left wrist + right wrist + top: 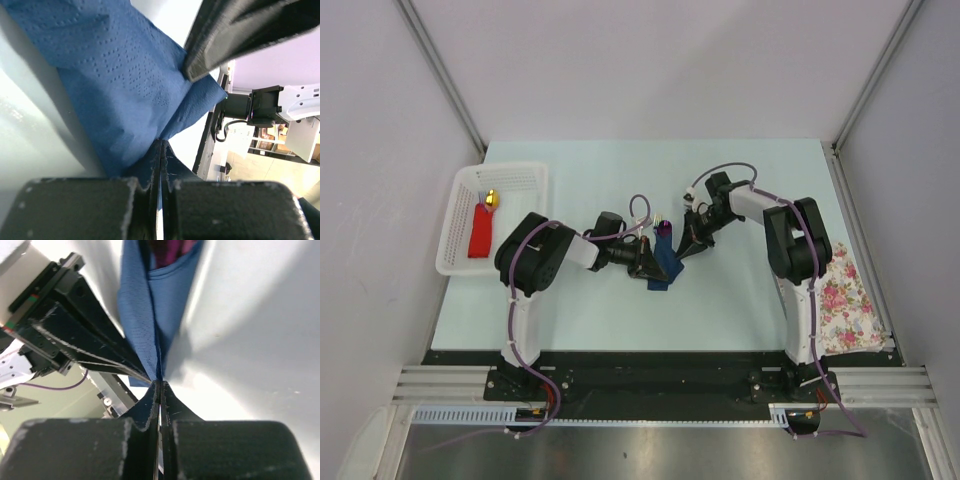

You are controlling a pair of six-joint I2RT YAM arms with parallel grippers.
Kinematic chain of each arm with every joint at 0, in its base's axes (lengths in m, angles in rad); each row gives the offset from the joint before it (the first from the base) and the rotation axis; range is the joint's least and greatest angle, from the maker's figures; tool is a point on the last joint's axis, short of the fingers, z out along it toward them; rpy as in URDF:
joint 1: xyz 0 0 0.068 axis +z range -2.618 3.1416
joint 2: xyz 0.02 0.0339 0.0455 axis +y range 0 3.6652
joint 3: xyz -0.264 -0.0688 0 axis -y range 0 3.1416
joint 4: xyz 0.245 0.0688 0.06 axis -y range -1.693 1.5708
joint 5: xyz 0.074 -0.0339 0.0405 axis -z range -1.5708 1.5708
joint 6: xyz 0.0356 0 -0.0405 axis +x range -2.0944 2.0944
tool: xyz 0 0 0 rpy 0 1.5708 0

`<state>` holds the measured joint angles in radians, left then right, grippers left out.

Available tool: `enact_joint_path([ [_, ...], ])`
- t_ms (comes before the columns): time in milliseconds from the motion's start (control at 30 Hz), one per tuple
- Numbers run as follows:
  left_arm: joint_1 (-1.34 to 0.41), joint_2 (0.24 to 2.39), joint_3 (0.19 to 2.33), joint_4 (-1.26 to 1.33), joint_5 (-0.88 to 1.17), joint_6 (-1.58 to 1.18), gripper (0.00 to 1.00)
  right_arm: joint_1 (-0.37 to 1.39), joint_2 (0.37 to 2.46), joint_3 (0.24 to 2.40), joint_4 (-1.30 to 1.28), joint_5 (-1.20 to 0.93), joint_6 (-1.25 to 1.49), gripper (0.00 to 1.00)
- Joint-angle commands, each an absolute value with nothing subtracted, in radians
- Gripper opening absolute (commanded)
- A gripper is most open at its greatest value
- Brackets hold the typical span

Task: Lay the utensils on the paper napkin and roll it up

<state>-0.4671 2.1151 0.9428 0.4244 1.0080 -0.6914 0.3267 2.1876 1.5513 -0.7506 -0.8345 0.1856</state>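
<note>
The navy-blue paper napkin (665,265) sits folded at the table's middle, pinched from both sides. My left gripper (648,262) is shut on its edge; the blue sheet (115,85) fills the left wrist view and meets the closed jaws. My right gripper (682,250) is shut on the napkin's other edge (150,310). The utensils lie inside the fold; only their iridescent ends show at the top (662,224), purple in the right wrist view (167,250). The left gripper's fingers (85,347) show beside the napkin in the right wrist view.
A white basket (460,225) at the left holds a red rolled napkin (480,232) with gold utensils sticking out. A floral cloth (845,300) lies at the right edge. The right gripper's finger (240,35) crosses the left wrist view.
</note>
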Motion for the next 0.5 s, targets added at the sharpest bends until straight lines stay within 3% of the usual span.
enact_joint_path([
  [0, -0.437, 2.169, 0.907, 0.321, 0.841, -0.626, 0.0, 0.296, 2.187, 1.566, -0.71, -0.77, 0.183, 0.0],
  [367, -0.434, 2.171, 0.911, 0.31, 0.845, -0.617, 0.0, 0.304, 2.238, 1.606, -0.695, -0.683, 0.201, 0.0],
  [467, -0.434, 2.171, 0.914, 0.308, 0.848, -0.612, 0.0, 0.296, 2.244, 1.634, -0.696, -0.727, 0.221, 0.09],
])
